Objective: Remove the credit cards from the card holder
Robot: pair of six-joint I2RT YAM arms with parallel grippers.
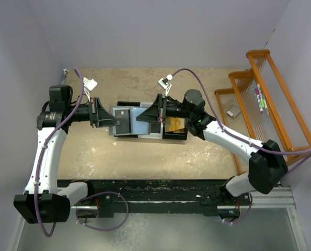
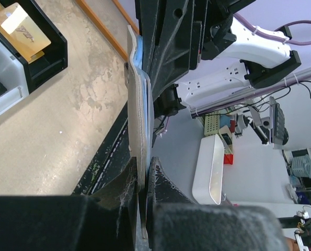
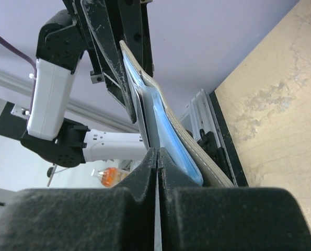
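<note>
Right tool (image 3: pixel 156 151) fingers are pressing together in front of the card holder. Below both tools, the bench (image 1: pixel 145 157) is carrying the bin tray (image 1: pixel 176 137). Straight ahead of the right tool, the card holder (image 2: pixel 137 115) is hanging in the air, its long axis running tool to tool. The left tool (image 2: pixel 143 164) is pinching the holder's far end. Freeing the card is calling for a straight pull back along that axis, away from the left tool.
</note>
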